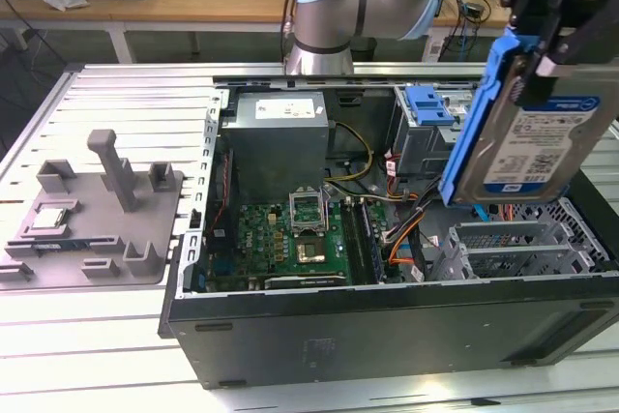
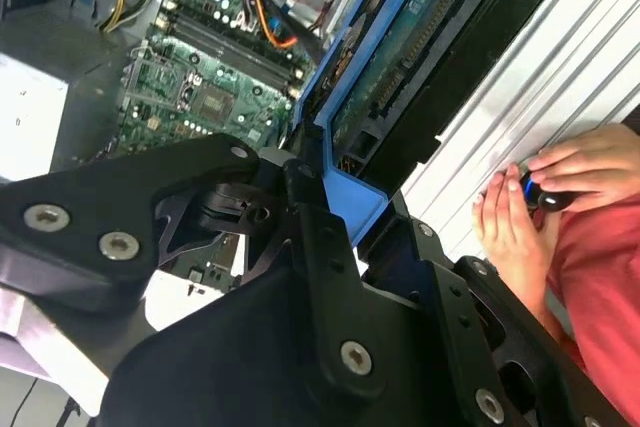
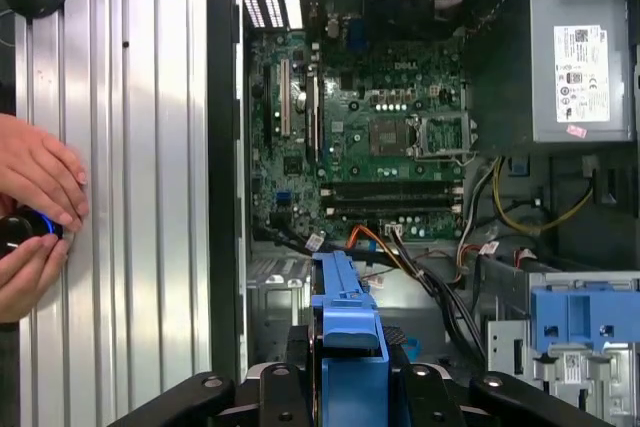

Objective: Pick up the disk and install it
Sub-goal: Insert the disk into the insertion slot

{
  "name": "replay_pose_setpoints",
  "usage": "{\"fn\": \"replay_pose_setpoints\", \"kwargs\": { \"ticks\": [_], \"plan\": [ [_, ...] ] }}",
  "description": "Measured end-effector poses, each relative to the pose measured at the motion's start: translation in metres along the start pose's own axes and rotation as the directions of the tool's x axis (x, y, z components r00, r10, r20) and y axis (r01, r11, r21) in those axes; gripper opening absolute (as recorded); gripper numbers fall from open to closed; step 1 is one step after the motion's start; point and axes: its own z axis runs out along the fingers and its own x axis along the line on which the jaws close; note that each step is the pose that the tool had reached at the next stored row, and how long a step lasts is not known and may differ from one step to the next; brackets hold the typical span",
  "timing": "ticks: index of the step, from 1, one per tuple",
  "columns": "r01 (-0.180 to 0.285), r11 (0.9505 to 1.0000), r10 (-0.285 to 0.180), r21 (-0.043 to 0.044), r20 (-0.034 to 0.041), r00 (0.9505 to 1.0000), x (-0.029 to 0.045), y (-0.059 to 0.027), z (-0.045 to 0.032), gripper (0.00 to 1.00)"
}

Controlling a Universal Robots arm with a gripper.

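The gripper (image 1: 553, 45) hangs above the open computer case (image 1: 387, 331), its fingers (image 2: 303, 197) pinching the blue frame of the disk (image 1: 530, 137). The disk is in the air, tilted on edge, at the exterior view's right. A person's hand (image 3: 35, 182) rests on the ribbed surface (image 1: 116, 94) beside the case.

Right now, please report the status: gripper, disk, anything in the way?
Gripper partly open, the disk between its fingers, held on edge over the open computer case. Not installed yet. A person's hands on the table beside the case.
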Motion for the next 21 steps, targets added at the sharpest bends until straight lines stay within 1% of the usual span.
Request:
{"fn": "replay_pose_setpoints", "kwargs": {
  "ticks": [3, 5, 11, 21],
  "plan": [
    [0.000, 1.0000, 0.000, 0.0001, 0.0000, 1.0000, 0.0006, -0.0130, -0.0003, 0.37],
    [0.000, 1.0000, 0.000, 0.0001, 0.0001, 1.0000, 0.0008, -0.0184, -0.0004, 0.37],
    [0.002, 1.0000, -0.002, 0.0001, 0.0000, 1.0000, 0.0012, -0.0234, -0.0005, 0.37],
    [0.003, 1.0000, -0.003, 0.0001, -0.0001, 1.0000, 0.0013, -0.0236, -0.0005, 0.37]
  ]
}}
